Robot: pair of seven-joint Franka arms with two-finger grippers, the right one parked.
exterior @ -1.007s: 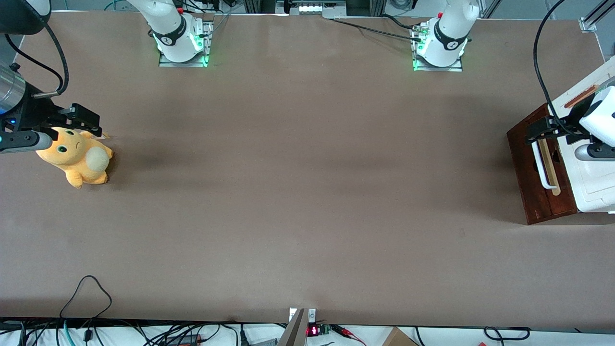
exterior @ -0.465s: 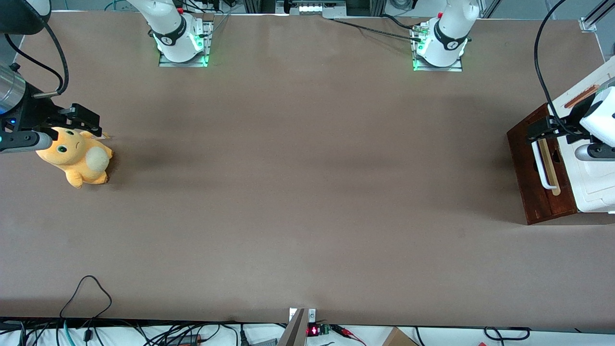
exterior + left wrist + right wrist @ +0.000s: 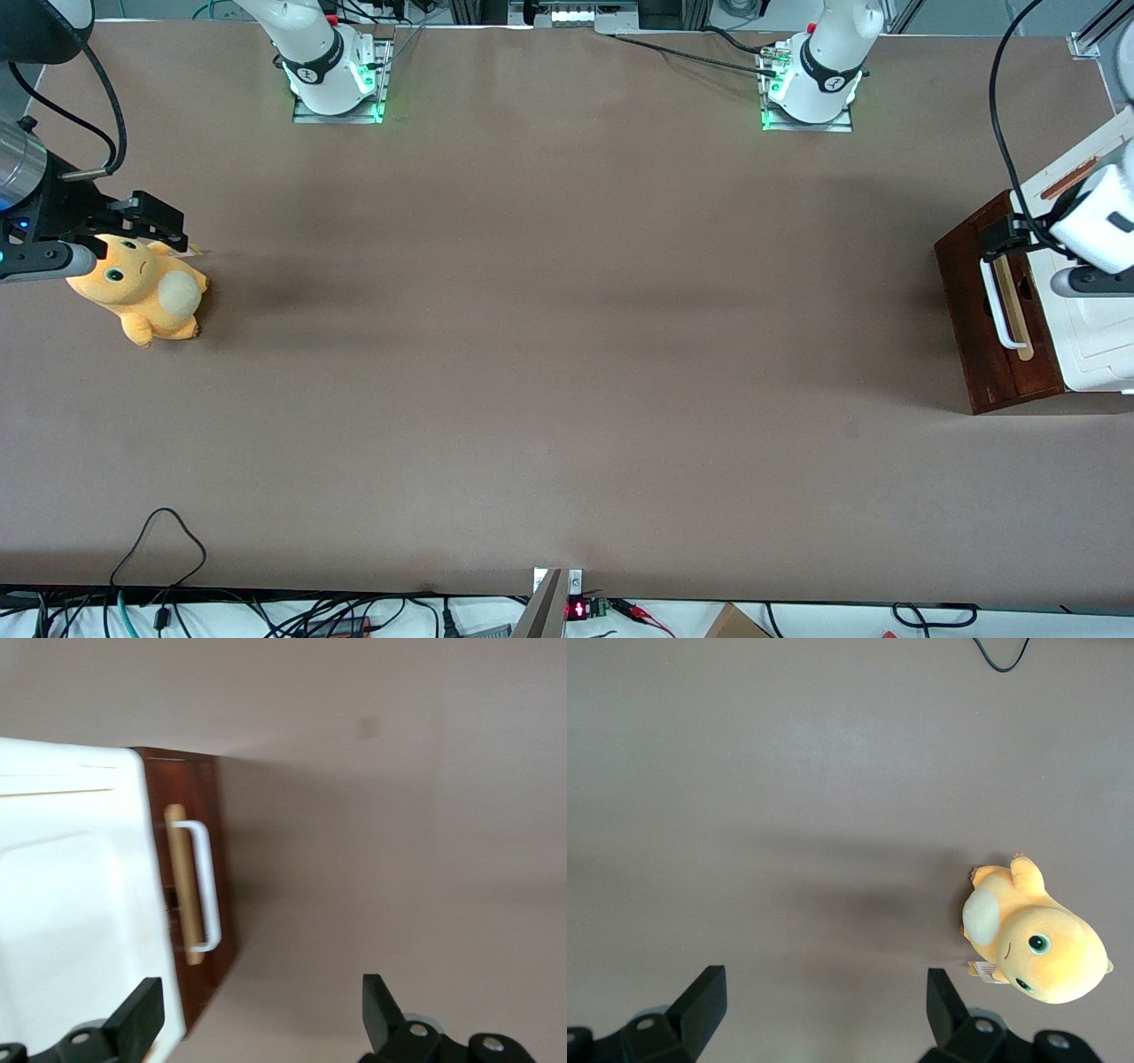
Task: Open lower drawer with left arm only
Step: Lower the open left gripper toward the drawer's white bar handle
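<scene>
On the big brown table (image 3: 567, 354) I see a white cabinet (image 3: 1094, 328) at the working arm's end, and it is the biggest thing sitting on the table. My left arm (image 3: 1099, 221) hangs over the top of that cabinet, white and shiny, with a black cable (image 3: 994, 115) looping up from it. Next in size is the lower drawer (image 3: 979, 346), with its dark red-brown front facing the middle of the table. From the wrist camera I see no gap between the drawer (image 3: 199, 797) front and the cabinet (image 3: 71, 904), so it looks closed to me. At the parked arm's end of the table, well apart from all this, lies an orange plush toy (image 3: 142, 292). On the drawer front I see a white bar handle (image 3: 997, 306) over a tan strip (image 3: 1013, 306). My gripper (image 3: 994, 241) hovers just above the end of the handle that is farther from the front camera. From the wrist camera I see the gripper (image 3: 261, 1014) with its two black fingers (image 3: 137, 1019) spread wide apart and nothing between them, and the handle (image 3: 205, 886) is apart from them.
</scene>
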